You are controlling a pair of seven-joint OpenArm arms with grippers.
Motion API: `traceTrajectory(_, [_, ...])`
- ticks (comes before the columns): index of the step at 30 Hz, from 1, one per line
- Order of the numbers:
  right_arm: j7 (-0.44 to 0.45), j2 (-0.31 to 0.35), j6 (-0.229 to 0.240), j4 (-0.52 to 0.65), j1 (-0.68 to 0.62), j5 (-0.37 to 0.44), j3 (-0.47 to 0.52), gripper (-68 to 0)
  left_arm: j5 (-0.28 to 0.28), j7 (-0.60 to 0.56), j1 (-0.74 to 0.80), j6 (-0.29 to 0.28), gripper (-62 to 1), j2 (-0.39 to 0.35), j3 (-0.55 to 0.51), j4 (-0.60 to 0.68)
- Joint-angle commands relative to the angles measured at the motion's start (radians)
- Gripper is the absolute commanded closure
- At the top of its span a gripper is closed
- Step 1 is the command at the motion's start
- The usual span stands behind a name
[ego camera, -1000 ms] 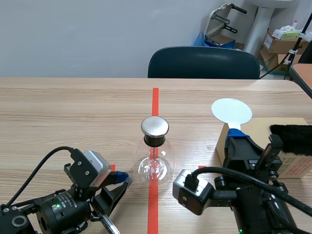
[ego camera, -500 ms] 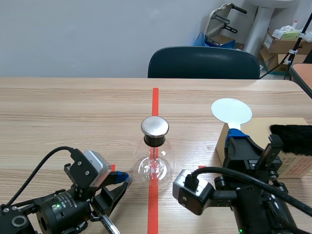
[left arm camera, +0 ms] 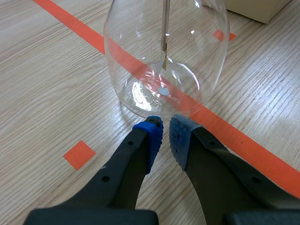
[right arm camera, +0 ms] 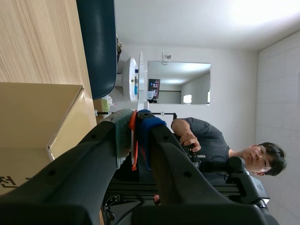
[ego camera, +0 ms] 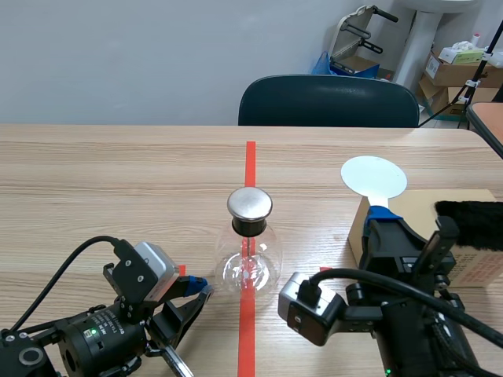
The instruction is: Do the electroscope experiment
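Note:
The electroscope, a clear glass flask (ego camera: 249, 263) with a round metal cap (ego camera: 250, 204), stands on the red tape line mid-table. Inside it a thin metal strip (left arm camera: 164, 42) hangs down. My left gripper (ego camera: 201, 286) lies low on the table just left of the flask's base, and its blue pads (left arm camera: 151, 136) sit nearly together with nothing between them. My right gripper (ego camera: 382, 217) is raised at the right, shut on the handle of a white disc paddle (ego camera: 373, 178). In the right wrist view the disc (right arm camera: 140, 77) shows edge-on ahead of the fingertips.
A cardboard box (ego camera: 479, 271) sits at the right behind my right arm, with a black furry piece (ego camera: 470, 220) on top. A dark chair (ego camera: 328, 100) stands across the table. A person (right arm camera: 211, 140) appears in the background of the right wrist view.

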Motion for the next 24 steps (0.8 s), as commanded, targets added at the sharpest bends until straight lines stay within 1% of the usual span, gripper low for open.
traceTrajectory(1, [-0.004, 0.0, -0.008, 0.025, 0.01, -0.001, 0.001, -0.9, -0.006, -0.007, 0.003, -0.002, -8.5, 0.003, 0.002, 0.008])
traceTrajectory(9, [-0.004, 0.0, -0.009, 0.025, 0.01, -0.001, 0.001, -0.9, -0.006, -0.007, 0.003, -0.002, -8.5, 0.002, 0.002, 0.008])
traceTrajectory(15, [-0.004, 0.0, -0.039, 0.025, 0.01, -0.001, 0.001, -0.9, -0.006, -0.011, 0.003, -0.007, -8.6, -0.004, 0.002, 0.008])
traceTrajectory(17, [0.005, 0.0, -0.039, 0.027, 0.009, -0.001, 0.005, -0.9, -0.006, -0.016, 0.003, -0.012, -9.5, -0.01, 0.002, 0.008])
traceTrajectory(20, [0.056, 0.0, -0.039, 0.037, 0.006, 0.003, 0.033, -0.9, -0.013, -0.064, 0.012, -0.028, -13.5, -0.03, 0.002, 0.013])
traceTrajectory(24, [0.195, -0.006, -0.053, 0.041, -0.009, 0.086, 0.115, -0.9, -0.015, -0.117, 0.038, -0.028, -19.3, -0.069, 0.002, 0.049])
